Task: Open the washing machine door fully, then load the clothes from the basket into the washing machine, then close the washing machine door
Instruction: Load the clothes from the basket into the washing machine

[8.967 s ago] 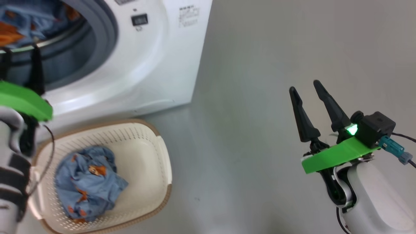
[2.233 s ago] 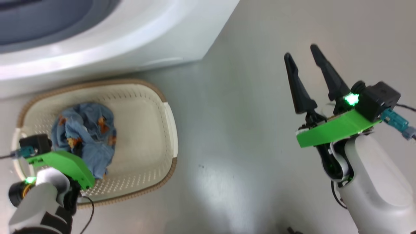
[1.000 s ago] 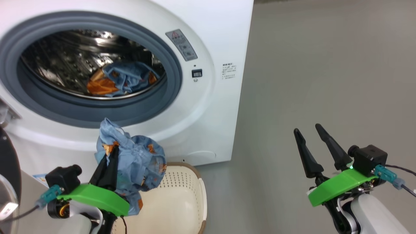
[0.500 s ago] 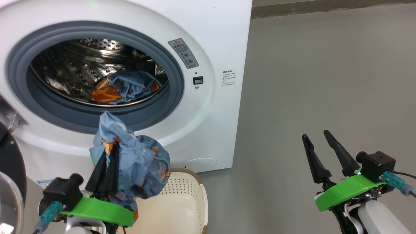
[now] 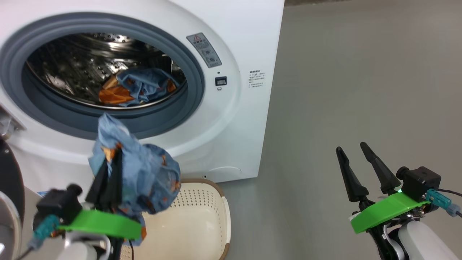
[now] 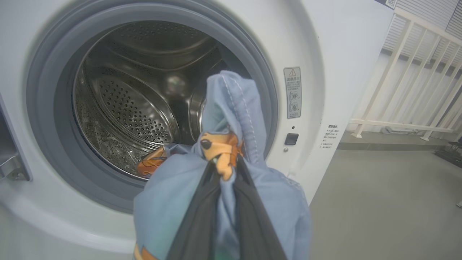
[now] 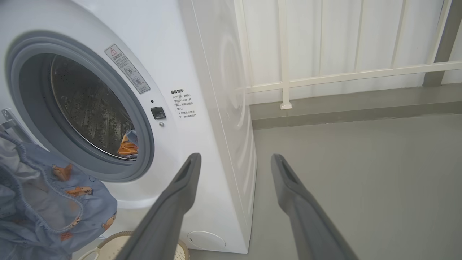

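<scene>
The washing machine point(image 5: 238, 119) stands with its grey-ringed opening uncovered, and blue and orange clothes point(image 5: 139, 86) lie in its steel drum point(image 6: 133, 108). The washing machine door point(image 5: 8, 177) is swung open at the far left edge of the head view. My left gripper point(image 5: 112, 161) is shut on a bunched light blue piece of clothes point(image 5: 144, 173), held below the opening's lower lip and above the basket point(image 5: 202, 224). In the left wrist view the fingers point(image 6: 196, 220) pinch this piece point(image 6: 234, 108) in front of the drum. My right gripper point(image 5: 350, 146) stands open and empty at the lower right.
Bare grey floor point(image 5: 361, 72) stretches to the right of the machine. A white railing point(image 7: 325, 77) runs along the wall behind it. The visible part of the basket holds nothing. My right gripper point(image 7: 235, 157) points at the machine's front right corner.
My left gripper took the blue piece out of the basket and, over the last second, raised it up and left toward the opening. The right gripper stays open, nearly still.
</scene>
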